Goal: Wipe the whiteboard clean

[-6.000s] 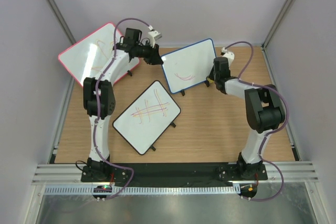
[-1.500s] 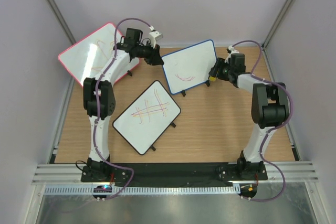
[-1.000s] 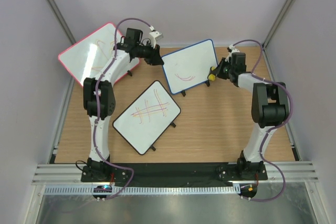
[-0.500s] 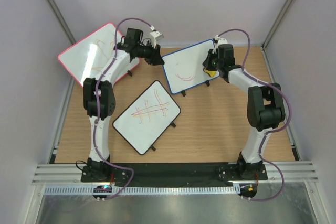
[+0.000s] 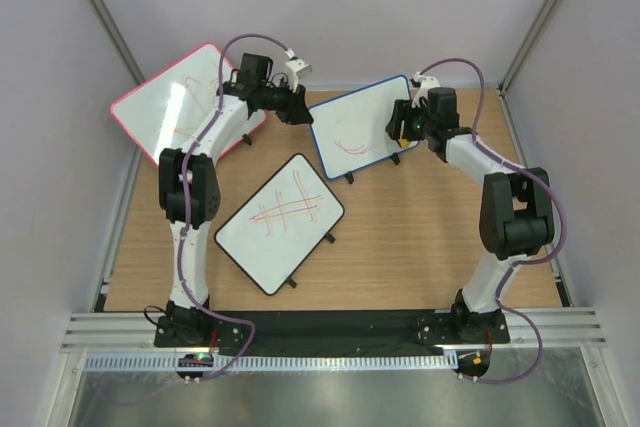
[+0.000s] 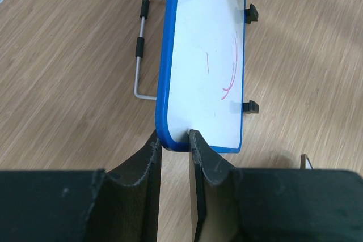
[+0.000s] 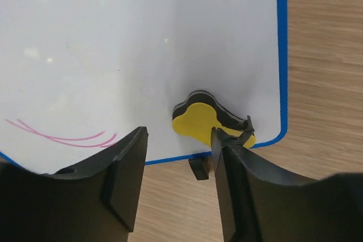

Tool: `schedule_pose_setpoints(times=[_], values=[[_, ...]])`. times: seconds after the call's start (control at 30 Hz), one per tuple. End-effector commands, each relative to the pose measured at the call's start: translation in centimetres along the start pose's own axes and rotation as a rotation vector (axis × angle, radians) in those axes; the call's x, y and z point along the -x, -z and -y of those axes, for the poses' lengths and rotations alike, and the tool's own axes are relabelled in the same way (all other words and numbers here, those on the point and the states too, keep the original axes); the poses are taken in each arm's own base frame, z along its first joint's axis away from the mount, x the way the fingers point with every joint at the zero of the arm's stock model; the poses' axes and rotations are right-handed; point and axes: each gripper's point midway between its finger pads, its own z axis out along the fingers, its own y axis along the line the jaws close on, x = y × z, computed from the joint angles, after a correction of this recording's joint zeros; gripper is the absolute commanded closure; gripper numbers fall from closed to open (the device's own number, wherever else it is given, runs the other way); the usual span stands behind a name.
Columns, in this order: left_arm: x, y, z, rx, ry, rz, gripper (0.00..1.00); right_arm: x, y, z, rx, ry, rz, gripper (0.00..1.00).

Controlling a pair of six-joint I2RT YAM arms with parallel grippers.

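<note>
Whiteboard (image 5: pixel 360 122), the blue-framed one, is sitting on the wooden counter (image 5: pixel 400 237) between the two sets of fingers. The left fingers are at its one short end and the right fingers are at the opposite end.

A larger pink-framed board (image 5: pixel 180 107) is lying behind the left fingers, on the side away from the whiteboard. A black-framed board (image 5: pixel 280 237) with crossed lines is lying nearer the arm bases, apart from both sets of fingers.

The left fingers (image 6: pixel 194 148) are pinching a rounded corner of the whiteboard, one finger on each face of the blue frame. Ahead of them a wire stand (image 6: pixel 139 55) is showing on the board's back side.

The right fingers (image 7: pixel 136 151) are standing apart over the white surface, close to the frame. A yellow eraser (image 7: pixel 198 118) with a black underside is lying against the surface just ahead of them, overlapping the tip of one finger. They are not clamping it.

Thin pink curved strokes (image 7: pixel 62 134) are showing on the surface to the other side of the right fingers, well apart from the eraser. A small black foot (image 7: pixel 198 168) is sticking out under the frame edge between the right fingers.
</note>
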Motion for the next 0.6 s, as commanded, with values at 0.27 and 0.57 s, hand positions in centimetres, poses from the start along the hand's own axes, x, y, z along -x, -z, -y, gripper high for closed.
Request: schedule_pose_setpoints(times=[0.27,0.57], values=[[1.1,0.7,0.3,0.031,-0.12,0.007,1.0,-1.5,1.2,0.0,0.286,0.497,-0.13,0.2],[0.9,0.5,0.0,0.034,-0.116,0.003,1.0,-1.5,-0.7,0.8,0.288,0.567,-0.15,0.23]])
